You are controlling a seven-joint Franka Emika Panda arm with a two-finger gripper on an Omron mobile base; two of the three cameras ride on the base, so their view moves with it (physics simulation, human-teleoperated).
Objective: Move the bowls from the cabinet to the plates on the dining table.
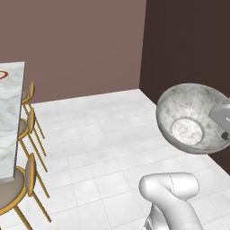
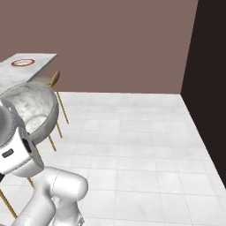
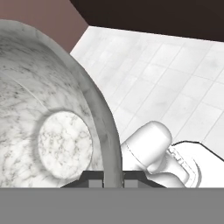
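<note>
My gripper [image 3: 113, 177] is shut on the rim of the grey-white marbled bowl [image 3: 48, 113], which is held up in the air and tipped on its side. The left base view shows the bowl [image 1: 188, 112] at the right with its opening facing the camera and the hand [image 1: 222, 119] at its right edge. In the right base view the bowl [image 2: 31, 103] hangs at the left. Beyond it lies the dining table [image 2: 42, 59], white marble, with a red-rimmed plate [image 2: 23, 62] on it. The same plate [image 1: 2, 75] sits on the table [image 1: 11, 112] at the far left. The cabinet is out of view.
Wooden chairs with round seats [image 1: 24, 177] [image 2: 54, 79] stand along the table's near side. A white tiled floor [image 1: 99, 134] lies open between the table and a dark wall panel [image 1: 188, 40] on the right. A brown wall [image 2: 119, 39] closes the back.
</note>
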